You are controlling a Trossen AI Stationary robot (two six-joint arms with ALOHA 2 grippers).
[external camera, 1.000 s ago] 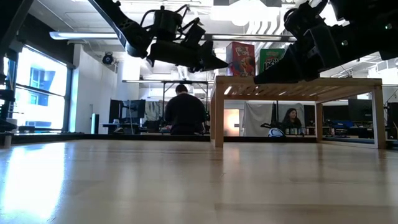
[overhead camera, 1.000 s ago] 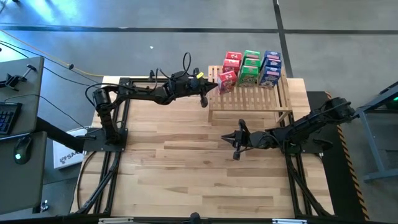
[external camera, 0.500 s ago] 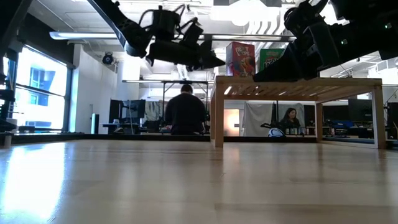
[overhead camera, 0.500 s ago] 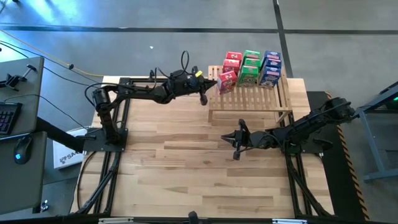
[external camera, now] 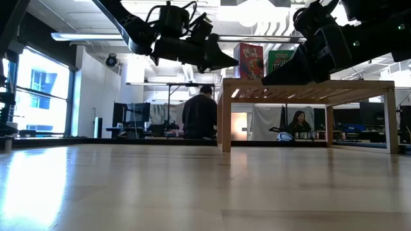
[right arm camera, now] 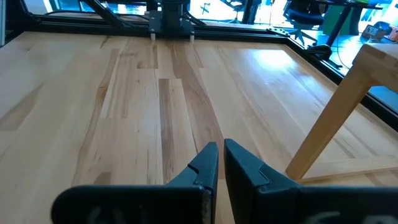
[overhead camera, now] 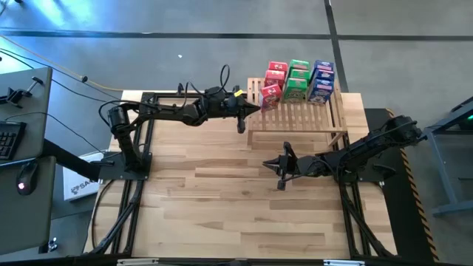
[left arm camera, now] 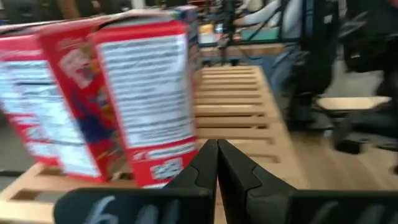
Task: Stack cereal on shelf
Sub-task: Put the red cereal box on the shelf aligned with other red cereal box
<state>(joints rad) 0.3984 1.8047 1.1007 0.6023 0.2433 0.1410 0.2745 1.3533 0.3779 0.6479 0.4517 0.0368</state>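
Red [overhead camera: 275, 81], green [overhead camera: 297, 80] and blue [overhead camera: 322, 80] cereal boxes stand upright in three rows on the far part of the slatted wooden shelf [overhead camera: 295, 118], at the table's far right. My left gripper [overhead camera: 256, 106] is shut and held about level at the shelf's left end, its tips [left arm camera: 217, 144] beside the nearest red box [left arm camera: 146, 99]. My right gripper [overhead camera: 266, 164] is shut, holds nothing and hovers over the table's middle, just in front of the shelf [right arm camera: 329, 124]. My left gripper's shut fingertips [left arm camera: 208, 149] stand by the lower corner of the nearest red box's narrow side panel [left arm camera: 186, 152], coming level from the table's left. I cannot tell whether they touch it. The box stands upright on the slats.
The near half of the shelf's slats [left arm camera: 230, 106] is bare. Open plank tabletop [overhead camera: 222, 199] stretches toward the near edge. In the low view the shelf [external camera: 308, 86] stands on legs with room under it, and people sit in the room beyond.
My left gripper, still shut, has tipped a little and edged toward the shelf's left end beside the nearest red box. A person in the room behind has moved to the right.
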